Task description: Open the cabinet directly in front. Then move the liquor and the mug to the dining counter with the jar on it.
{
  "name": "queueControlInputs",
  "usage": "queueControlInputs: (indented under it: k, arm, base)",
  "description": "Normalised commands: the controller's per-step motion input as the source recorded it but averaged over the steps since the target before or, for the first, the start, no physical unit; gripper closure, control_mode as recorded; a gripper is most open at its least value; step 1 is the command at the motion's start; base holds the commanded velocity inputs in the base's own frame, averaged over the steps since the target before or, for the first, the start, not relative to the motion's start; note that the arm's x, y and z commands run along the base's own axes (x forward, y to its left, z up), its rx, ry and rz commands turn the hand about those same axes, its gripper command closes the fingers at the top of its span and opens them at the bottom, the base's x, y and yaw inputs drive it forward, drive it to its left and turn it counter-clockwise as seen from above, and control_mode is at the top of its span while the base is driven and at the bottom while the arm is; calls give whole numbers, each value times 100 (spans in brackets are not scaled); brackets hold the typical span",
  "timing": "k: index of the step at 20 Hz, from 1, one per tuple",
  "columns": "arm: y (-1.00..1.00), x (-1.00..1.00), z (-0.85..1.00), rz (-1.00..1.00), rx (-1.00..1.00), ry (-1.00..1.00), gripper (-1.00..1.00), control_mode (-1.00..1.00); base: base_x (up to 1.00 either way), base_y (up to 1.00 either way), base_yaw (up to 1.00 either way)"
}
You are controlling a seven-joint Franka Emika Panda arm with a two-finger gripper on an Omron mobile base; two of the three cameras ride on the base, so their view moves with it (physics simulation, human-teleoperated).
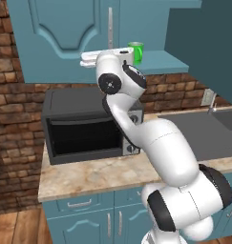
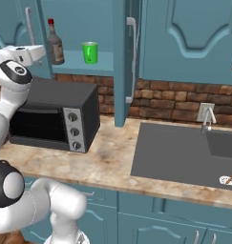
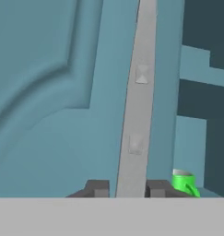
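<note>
The cabinet (image 2: 184, 33) has its right door swung open and its left door (image 3: 49, 92) shut. The end effector (image 3: 128, 188) is closed around the left door's handle (image 3: 138, 92). On the shelf inside stand the liquor (image 2: 54, 44) and, just beside it, the mug (image 2: 90, 52).

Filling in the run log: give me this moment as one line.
stage: opening cabinet | gripper: shut on left door handle | right door: open | liquor, mug: on shelf
</note>
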Motion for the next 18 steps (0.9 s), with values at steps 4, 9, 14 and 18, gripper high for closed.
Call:
queueControlInputs:
  k: [4, 9, 14, 18]
  arm:
    - [54, -74, 0, 0, -2, 0, 100, -100]
    - [87, -43, 0, 0, -3, 0, 100, -100]
    - [100, -41, 0, 0, -5, 0, 100, -100]
    - [87, -37, -2, -3, -4, 0, 100, -100]
  base:
    - [0, 0, 0]
    - [0, 0, 0]
    - [0, 0, 0]
    - [0, 0, 0]
